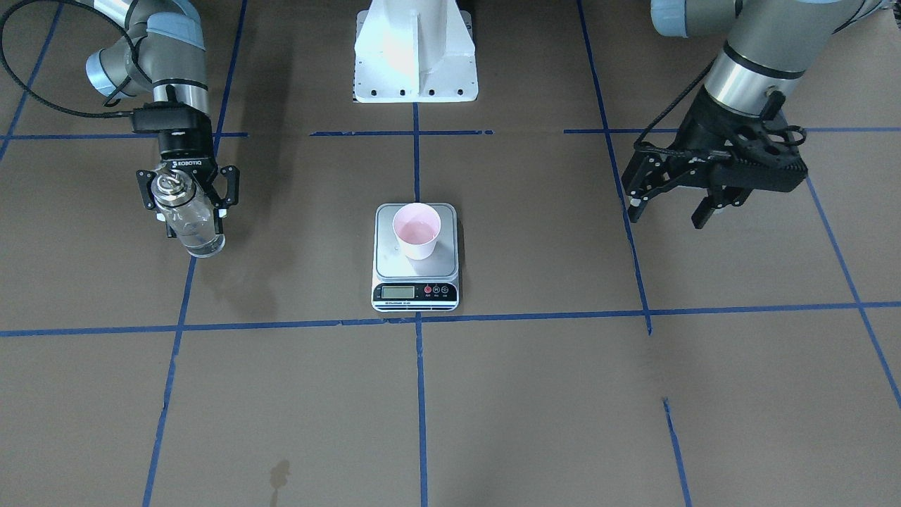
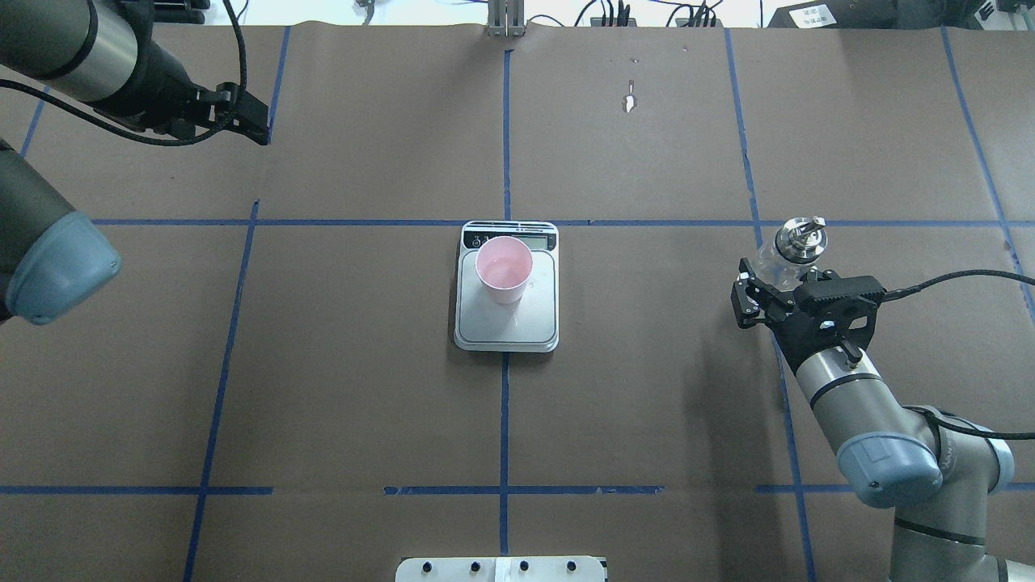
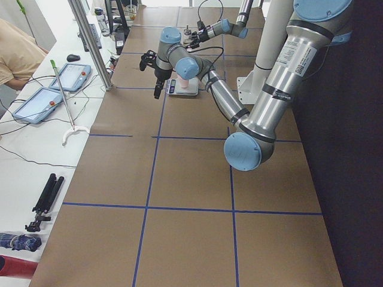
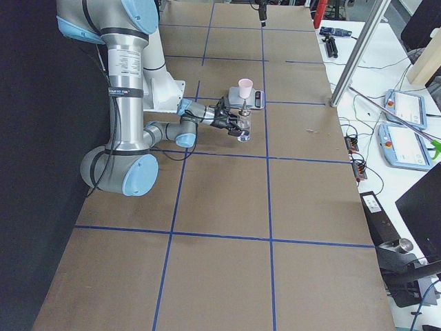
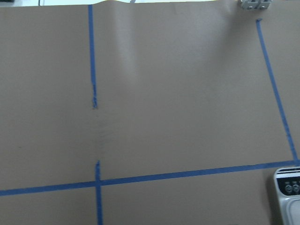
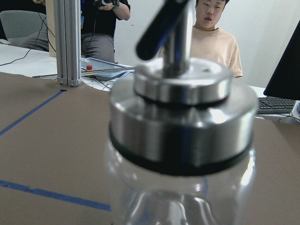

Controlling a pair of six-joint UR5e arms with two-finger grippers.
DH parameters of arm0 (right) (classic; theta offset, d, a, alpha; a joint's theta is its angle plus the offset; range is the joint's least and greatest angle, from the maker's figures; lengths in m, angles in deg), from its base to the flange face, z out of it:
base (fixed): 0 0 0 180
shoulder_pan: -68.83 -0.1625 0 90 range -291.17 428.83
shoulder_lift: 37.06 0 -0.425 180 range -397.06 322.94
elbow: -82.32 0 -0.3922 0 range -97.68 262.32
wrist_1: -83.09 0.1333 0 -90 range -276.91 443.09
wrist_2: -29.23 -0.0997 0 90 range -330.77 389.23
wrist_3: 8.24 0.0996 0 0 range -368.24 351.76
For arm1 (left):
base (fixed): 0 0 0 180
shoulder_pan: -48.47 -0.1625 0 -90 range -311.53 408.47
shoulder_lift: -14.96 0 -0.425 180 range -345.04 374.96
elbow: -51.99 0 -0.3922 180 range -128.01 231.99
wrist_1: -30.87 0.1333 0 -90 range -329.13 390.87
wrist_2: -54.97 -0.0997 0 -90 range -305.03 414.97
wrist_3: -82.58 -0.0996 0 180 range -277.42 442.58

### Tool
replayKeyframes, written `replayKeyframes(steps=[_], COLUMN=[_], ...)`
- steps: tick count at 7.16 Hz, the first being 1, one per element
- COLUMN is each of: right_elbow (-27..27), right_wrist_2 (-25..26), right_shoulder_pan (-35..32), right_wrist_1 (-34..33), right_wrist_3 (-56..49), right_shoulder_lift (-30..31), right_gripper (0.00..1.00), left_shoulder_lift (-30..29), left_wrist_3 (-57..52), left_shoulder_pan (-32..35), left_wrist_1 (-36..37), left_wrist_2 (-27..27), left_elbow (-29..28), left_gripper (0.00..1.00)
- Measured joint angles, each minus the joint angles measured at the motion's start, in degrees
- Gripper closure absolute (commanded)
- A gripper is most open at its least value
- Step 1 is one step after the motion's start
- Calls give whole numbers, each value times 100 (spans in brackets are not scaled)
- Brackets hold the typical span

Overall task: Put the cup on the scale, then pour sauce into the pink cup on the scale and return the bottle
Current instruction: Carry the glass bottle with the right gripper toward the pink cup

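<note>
Brown paper covers the whole table (image 1: pixel 535 394), taped off into squares with blue lines. Dead centre, a flat silver-grey digital kitchen scale (image 1: pixel 391 266) is parked. The small pale pink tapered cup (image 1: pixel 417 232) is stood upright on its platform. No sauce can be made out inside it, so the pour is probably still to come, tbh.

The small clear glass bottle with the shiny metal spout cap (image 1: pixel 199 238) is found way off on the robot's right side, well apart from the scale. It's pinched round its body by the right hand (image 1: pixel 191 215) and held roughly upright. Whether its base is touching the paper can't be told. The left hand (image 1: pixel 669 215) is moving above the left side of the table, fingers spread wide, nothing held in it.

So the pour and then the put-down seem to be left. What could be botched: if the bottle gets let go while it's tilted or not fully seated, it could be tipped over. Round glass would then be sent rolling, with whatever sauce is left inside dribbled out of the spout. Slick glass could also be dragged along if the fingers are pulled away crooked.
</note>
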Motion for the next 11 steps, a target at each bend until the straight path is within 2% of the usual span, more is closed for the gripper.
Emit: replayKeyframes(steps=[2,5,7,9,11], right_elbow=[87,116,125,120,99], right_wrist_2=[-80,-257,-277,-292,-300], right_shoulder_pan=[1,-21,-78,-106,-95], right_wrist_1=[-894,-1515,-2654,-3206,-3672], right_wrist_3=[-354,-688,-665,-717,-1281], right_shoulder_lift=[-661,-1347,-1940,-2185,-2339], right_gripper=[100,100,100,100,100], left_shoulder_lift=[243,328,429,516,689], left_wrist_3=[-510,-606,-615,-803,-1358], left_shoulder_pan=[273,324,327,370,557], left_wrist_1=[8,17,13,14,2], left_wrist_2=[-1,-3,-8,-9,-5], left_elbow=[73,95,149,164,167], left_gripper=[9,9,9,9,9])
